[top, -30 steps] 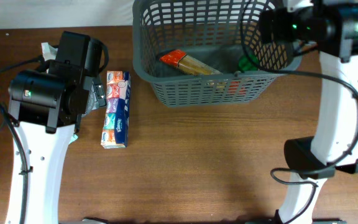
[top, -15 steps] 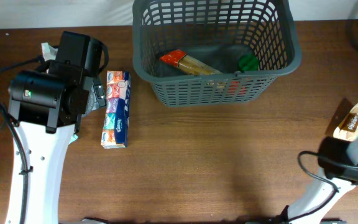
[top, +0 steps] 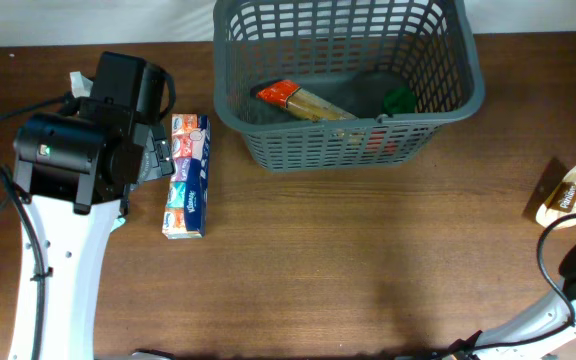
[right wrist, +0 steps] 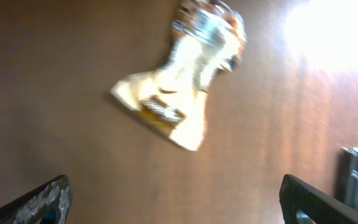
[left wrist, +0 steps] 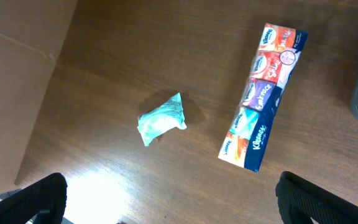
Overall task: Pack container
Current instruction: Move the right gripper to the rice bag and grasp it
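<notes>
Overhead, the grey container (top: 353, 150) sits at the far side of the bench (top: 368, 260), an orange-tipped packet (top: 303, 98) inside and a tissue pack (top: 188, 178) to its left. Left wrist: the left end effector (left wrist: 173, 202) hangs released above a teal wrapper (left wrist: 161, 118). Right wrist: the right end effector (right wrist: 176, 202), likewise spread and empty, hangs over a cream snack packet (right wrist: 179, 93).

Robot lab bench, wood-grain table (top: 348, 260), white backdrop (top: 88, 20) along the upper edge, cabled white-and-black arm (top: 63, 200) at frame left.
</notes>
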Action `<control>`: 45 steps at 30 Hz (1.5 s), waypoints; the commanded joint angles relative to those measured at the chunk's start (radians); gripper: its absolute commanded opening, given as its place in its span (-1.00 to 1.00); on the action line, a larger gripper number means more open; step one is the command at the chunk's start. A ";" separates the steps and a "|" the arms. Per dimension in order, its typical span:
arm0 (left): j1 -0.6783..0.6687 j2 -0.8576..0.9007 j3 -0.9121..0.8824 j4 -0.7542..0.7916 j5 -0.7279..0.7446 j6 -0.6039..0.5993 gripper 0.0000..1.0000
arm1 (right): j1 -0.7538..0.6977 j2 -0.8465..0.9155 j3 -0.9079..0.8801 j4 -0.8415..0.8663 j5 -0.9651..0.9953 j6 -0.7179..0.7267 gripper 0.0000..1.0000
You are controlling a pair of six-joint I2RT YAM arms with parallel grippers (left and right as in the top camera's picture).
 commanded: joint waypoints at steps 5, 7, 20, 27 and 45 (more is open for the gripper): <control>0.005 -0.006 0.003 0.000 0.008 -0.013 0.99 | -0.066 -0.014 -0.212 -0.007 0.080 0.182 0.98; 0.005 -0.006 0.003 -0.001 0.008 -0.013 0.99 | -0.079 -0.014 -0.251 0.021 0.061 0.230 0.98; 0.005 -0.006 0.003 -0.001 0.079 -0.013 0.99 | -0.083 0.025 -0.377 0.359 0.040 0.229 0.98; 0.005 -0.006 0.003 0.000 0.079 -0.013 0.99 | -0.083 0.080 -0.377 0.397 0.037 0.261 0.98; 0.005 -0.006 0.003 0.029 0.078 -0.013 0.99 | -0.083 0.250 -0.379 0.391 0.065 0.391 0.98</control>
